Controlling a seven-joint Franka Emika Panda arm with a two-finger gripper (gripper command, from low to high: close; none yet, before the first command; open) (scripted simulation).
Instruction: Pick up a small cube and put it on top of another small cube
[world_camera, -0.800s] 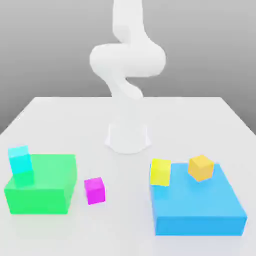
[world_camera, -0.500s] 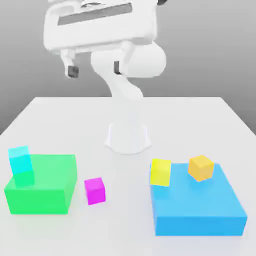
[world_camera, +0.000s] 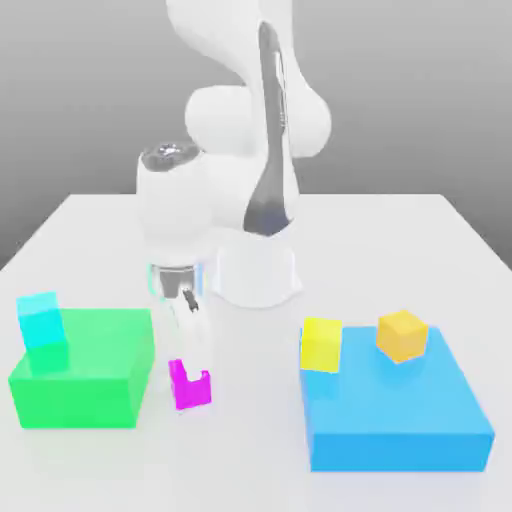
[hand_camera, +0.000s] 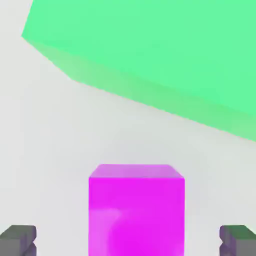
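Between the jaws (hand_camera: 128, 241), spread wide with room on either side, the small magenta cube (hand_camera: 136, 215) sits on the pale counter (world_camera: 250, 450), presumably so they can close on opposite faces. Beside it stands the large green block (world_camera: 85, 385), near enough that the descent probably needs to stay straight.

Both views look down at the table (world_camera: 256, 470).
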